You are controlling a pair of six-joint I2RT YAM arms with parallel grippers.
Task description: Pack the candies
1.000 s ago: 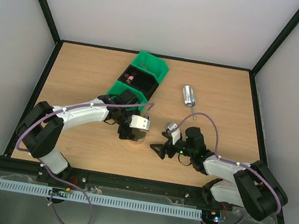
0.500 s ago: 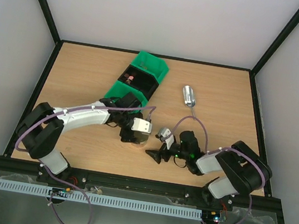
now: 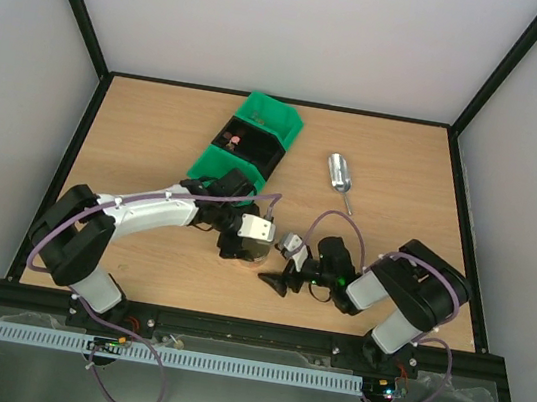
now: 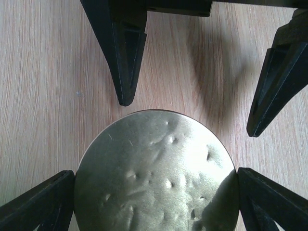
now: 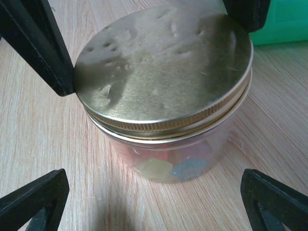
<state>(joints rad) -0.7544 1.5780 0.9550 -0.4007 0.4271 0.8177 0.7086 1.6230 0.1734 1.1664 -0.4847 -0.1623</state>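
The candies (image 5: 188,169) lie in the jar (image 5: 139,153), between both pairs of fingers. The left gripper (image 4: 155,174) pinches the lid (image 5: 163,62) at its rim. The right gripper (image 5: 154,174) gapes wide, empty. This looks like the sealing step: next the right grips the glass while the left twists.

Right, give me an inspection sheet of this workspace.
Surface: wooden table, light grain.
Job's things: candies inside the jar, gold lid on.
Clutter: scoop lying beyond the jar; bins at the back.
Grippers: left claw shut on the lid; right claw open, facing the jar, not touching it.
Cables: purple cables along both arms.
Surroundings: white walls.
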